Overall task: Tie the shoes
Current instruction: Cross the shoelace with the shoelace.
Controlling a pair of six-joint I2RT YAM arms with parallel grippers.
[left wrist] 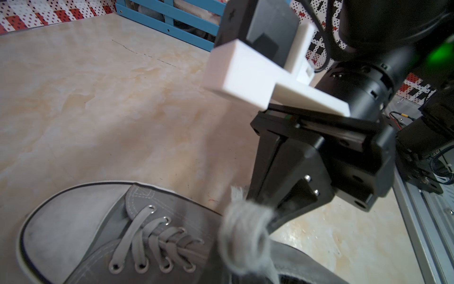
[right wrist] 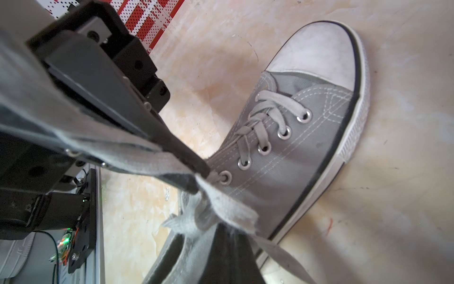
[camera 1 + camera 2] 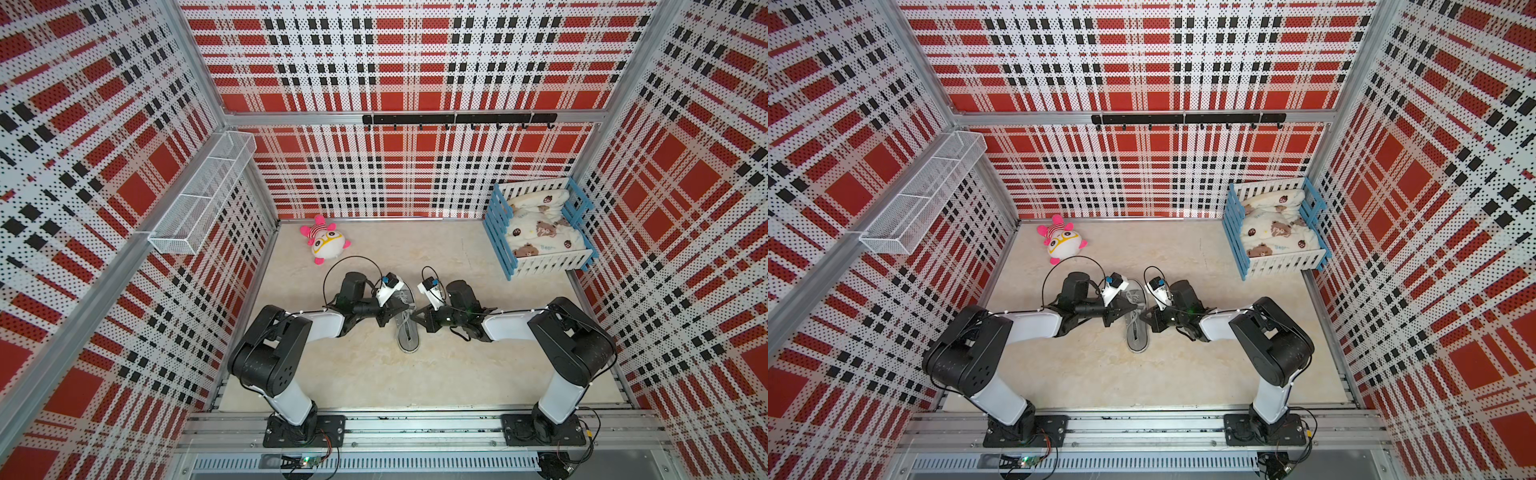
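Both top views: the sneaker (image 3: 408,338) lies on the surface (image 3: 374,374). The left claw (image 3: 404,308) and right claw (image 3: 417,312) meet over its tongue, one from each side, so each commands one strand. Left wrist view: the laces (image 1: 243,236) are bunched above the sneaker's opening. Right wrist view: the right claw is clamped on a strand at the sneaker's top eyelet, and the left claw, also closed, apparently pinches the crossing, probably to draw a knot.

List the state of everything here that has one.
sneaker: upright on its sole, no bow tied.
laces: threaded through the eyelets, ends pinched by the grippers.
left gripper: shut on laces.
right gripper: shut on laces.
plush toy: lying face up, untouched.
crate: holds a folded blanket.
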